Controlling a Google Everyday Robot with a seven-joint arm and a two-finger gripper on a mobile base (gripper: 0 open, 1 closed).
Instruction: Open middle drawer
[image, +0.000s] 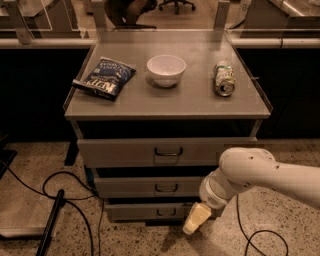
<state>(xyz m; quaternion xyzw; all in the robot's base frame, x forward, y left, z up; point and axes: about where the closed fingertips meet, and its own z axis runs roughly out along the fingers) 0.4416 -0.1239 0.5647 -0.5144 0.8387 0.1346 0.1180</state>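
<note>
The middle drawer (145, 187) is the second of three grey drawer fronts, with a small dark loop handle (166, 188) at its centre. It stands closed, about flush with the other fronts. My gripper (196, 219) hangs low at the end of the white arm (260, 175), pointing down. It is to the right of and below the middle drawer's handle, in front of the bottom drawer's right end, and it touches no handle.
The top drawer (150, 152) and the bottom drawer (145, 212) are closed. On the cabinet top (200, 100) lie a blue chip bag (105, 77), a white bowl (166, 70) and a can on its side (224, 78). Black cables (65, 200) run over the floor at the left.
</note>
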